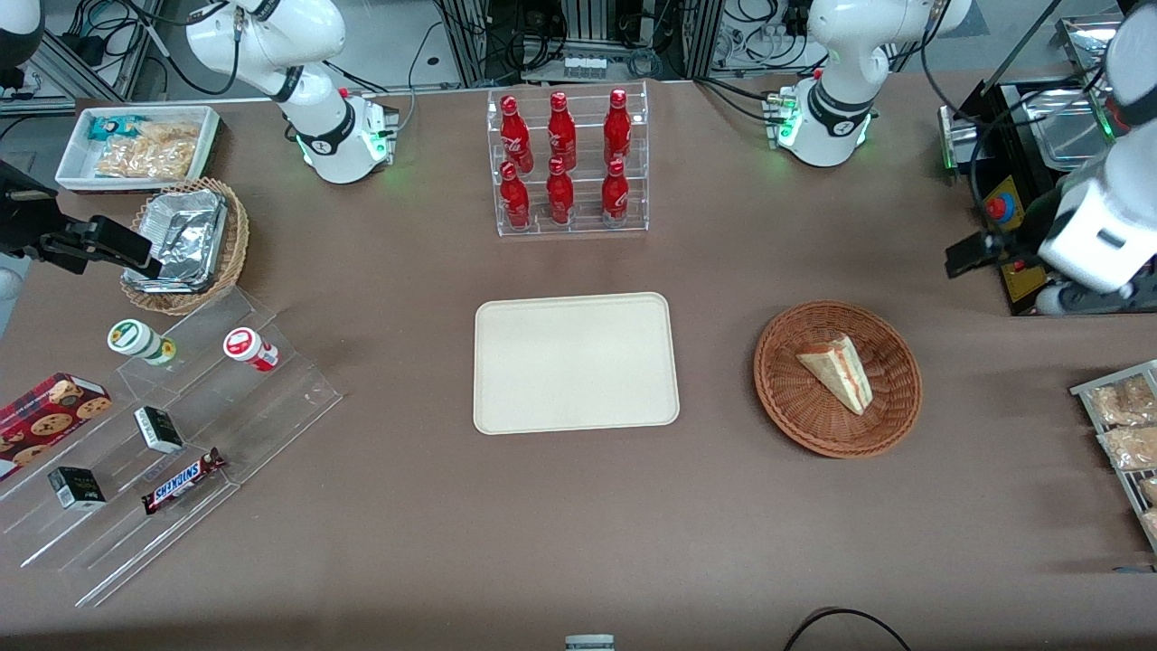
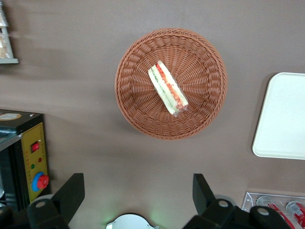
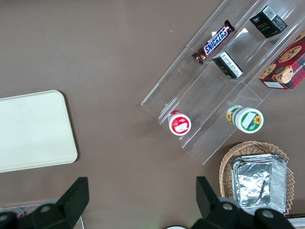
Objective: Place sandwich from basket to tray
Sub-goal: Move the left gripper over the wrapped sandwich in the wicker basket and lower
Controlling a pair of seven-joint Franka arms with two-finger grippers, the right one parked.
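Observation:
The sandwich [image 1: 839, 369], a pale bread wedge with red and green filling, lies in the round reddish-brown basket [image 1: 785, 398]. The cream tray [image 1: 575, 362] lies flat beside the basket, toward the parked arm's end, with nothing on it. My left gripper [image 1: 969, 257] hangs in the air, empty, farther from the front camera than the basket and toward the working arm's end. In the left wrist view its fingers [image 2: 71, 193] stand wide apart, with the gripper [image 2: 137, 191] clear of the basket [image 2: 138, 109], the sandwich [image 2: 167, 88] and the tray's edge [image 2: 283, 114].
A clear rack of red bottles [image 1: 568, 163] stands farther from the front camera than the tray. A black control box with a red button [image 1: 999, 208] sits near my gripper. A wire rack of snack packets [image 1: 1125, 425] is at the working arm's end. Stepped acrylic shelves [image 1: 163, 425] hold snacks at the parked arm's end.

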